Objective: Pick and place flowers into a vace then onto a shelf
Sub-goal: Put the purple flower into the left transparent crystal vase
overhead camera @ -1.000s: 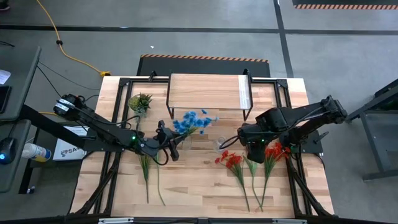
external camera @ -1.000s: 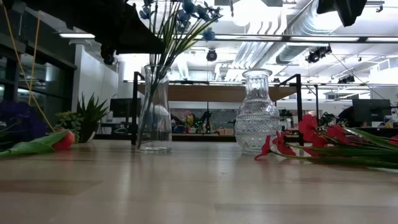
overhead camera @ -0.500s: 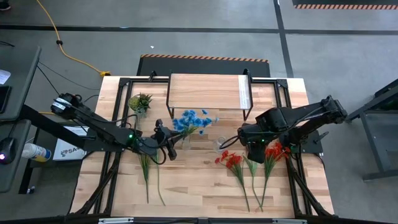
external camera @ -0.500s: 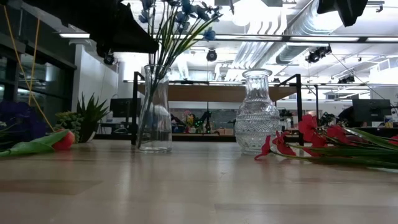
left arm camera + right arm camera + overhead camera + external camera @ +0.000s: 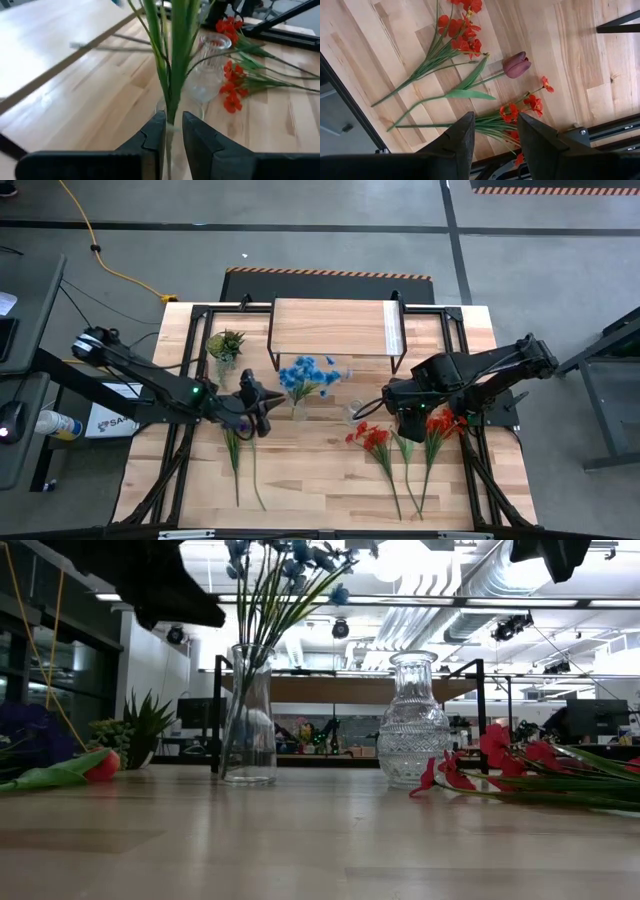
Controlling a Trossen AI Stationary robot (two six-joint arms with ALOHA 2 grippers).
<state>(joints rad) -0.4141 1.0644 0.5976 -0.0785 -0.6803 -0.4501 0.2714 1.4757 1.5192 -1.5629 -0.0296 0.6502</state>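
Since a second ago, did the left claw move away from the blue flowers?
Yes. The left claw has slid left, away from the blue flowers in the clear glass vase, toward the table's left edge.

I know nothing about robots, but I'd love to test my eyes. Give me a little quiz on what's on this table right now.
1. Multiple choice: what colour are the flowers standing in the plain glass vase? A red, B blue, C orange.
2. True or false: the patterned glass vase has flowers in it.
3. Short answer: how many glass vases stand on the table?

Key:
1. B. The blue flowers stand in it.
2. False. It is empty.
3. Two.
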